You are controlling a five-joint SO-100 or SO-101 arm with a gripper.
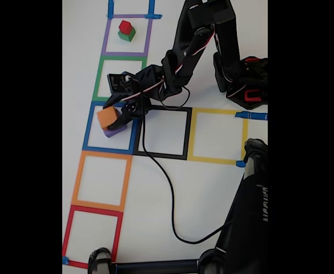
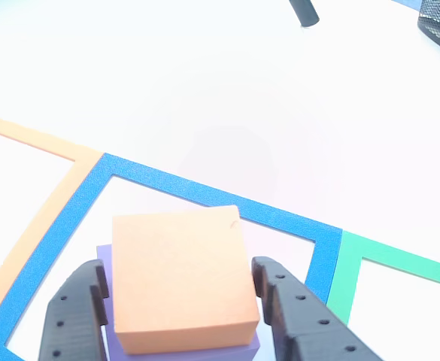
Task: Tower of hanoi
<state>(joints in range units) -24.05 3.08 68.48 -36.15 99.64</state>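
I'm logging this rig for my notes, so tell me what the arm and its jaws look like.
The arm is black plastic throughout, built from blocky segments on a black base with red accents. Thin red and white wires run along the forearm, and a black cable trails from it across the white table. The gripper has two matte black jaws with small round holes dotted along them.

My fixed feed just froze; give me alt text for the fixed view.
The black arm's gripper straddles an orange block stacked on a purple block inside the blue taped square. A red block on a green one sits in the purple square.
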